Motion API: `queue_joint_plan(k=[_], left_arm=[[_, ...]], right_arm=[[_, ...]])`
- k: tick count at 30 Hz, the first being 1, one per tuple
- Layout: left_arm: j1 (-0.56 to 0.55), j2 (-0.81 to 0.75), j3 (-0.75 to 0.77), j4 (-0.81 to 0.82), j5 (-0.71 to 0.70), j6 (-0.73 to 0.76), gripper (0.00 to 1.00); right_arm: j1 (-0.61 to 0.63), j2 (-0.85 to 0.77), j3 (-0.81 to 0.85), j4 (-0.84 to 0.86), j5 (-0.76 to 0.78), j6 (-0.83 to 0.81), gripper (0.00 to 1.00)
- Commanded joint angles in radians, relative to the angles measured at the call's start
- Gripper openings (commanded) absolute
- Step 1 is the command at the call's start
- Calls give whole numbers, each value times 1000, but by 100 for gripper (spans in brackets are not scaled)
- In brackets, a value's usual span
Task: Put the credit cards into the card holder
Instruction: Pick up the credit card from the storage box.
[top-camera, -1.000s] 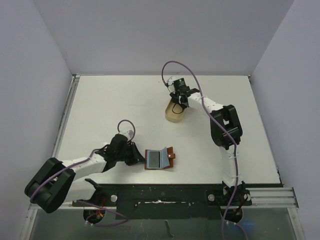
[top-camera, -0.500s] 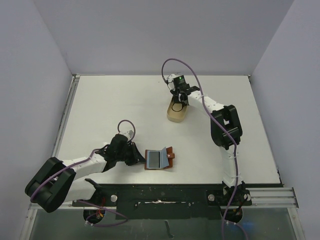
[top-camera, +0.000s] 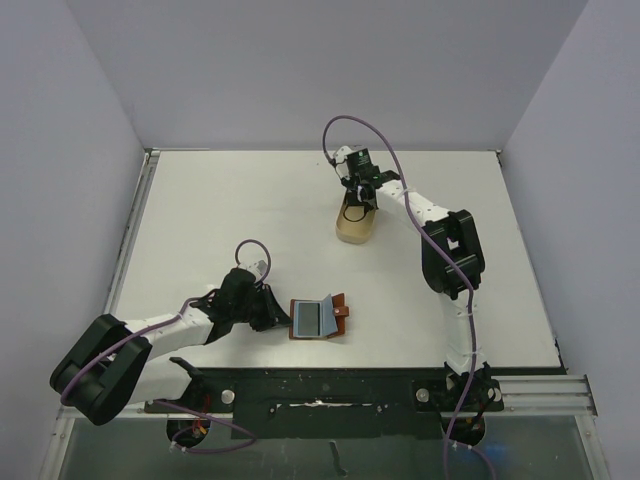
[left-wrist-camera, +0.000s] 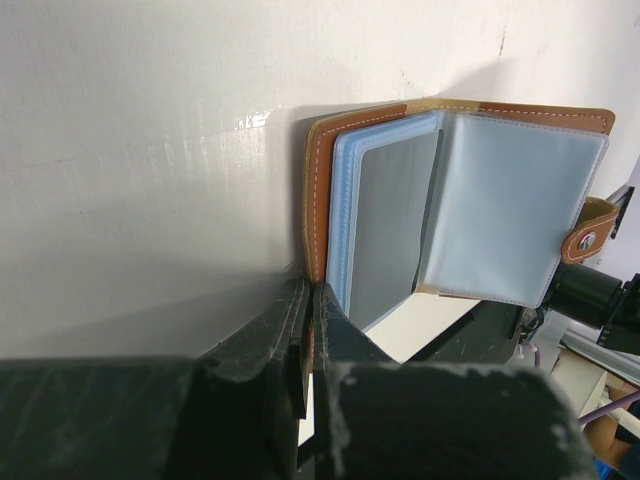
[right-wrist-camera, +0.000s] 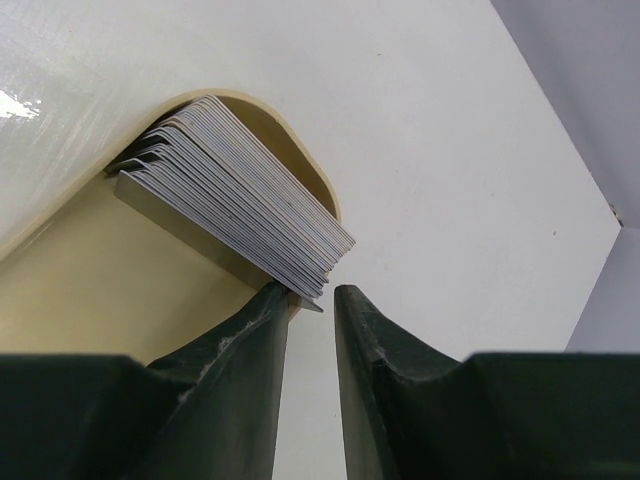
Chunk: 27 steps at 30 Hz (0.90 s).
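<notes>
Judging credit cards (right-wrist-camera: 240, 190) stiff, slick: pinch a corner with part-open right hand (right-wrist-camera: 312, 296); card holder (left-wrist-camera: 320, 200) clamped in left hand (left-wrist-camera: 308, 302).

From the overhead camera I have the card holder (top-camera: 320, 318) lying open near the front edge of the table (top-camera: 200, 220), a little left of centre. My left gripper (top-camera: 278, 314) sits at the holder's left edge, touching it, with its arm reaching in from the left. The tray (top-camera: 348, 236) is well behind the holder and slightly to the right, past mid-table. Inside the tray, the credit cards (right-wrist-camera: 240, 205) lean in one stack against the rounded end wall. My right gripper (top-camera: 356, 204) hangs over the tray, fingertips just beside the stack's lowest corner.
</notes>
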Motion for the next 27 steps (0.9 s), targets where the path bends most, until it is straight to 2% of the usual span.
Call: queue_joint_plan(k=[1,5,9,13,23,27], left_arm=[[-4,-7,4,52,11,-6,0],[-5,-9,5,52,11,-8,0],[-4,-9,11,44,12,-6,0],[-4,-9,20,28,11,6,0],[-4,0,28,47,9,-6,1],[-4,-3,36,30,-5,-6,8]], right_arm=[[-11,-26,31,26,-13,-18,26],[-13,-26,31,27,-22,-17,20],[-14,-31,27,33,-27,-19,8],[-13,-48,22,20,-43,-19,0],[-9,-156,-58,2,-126,-23,0],[-10,-190,-91,0,-123,-5,0]])
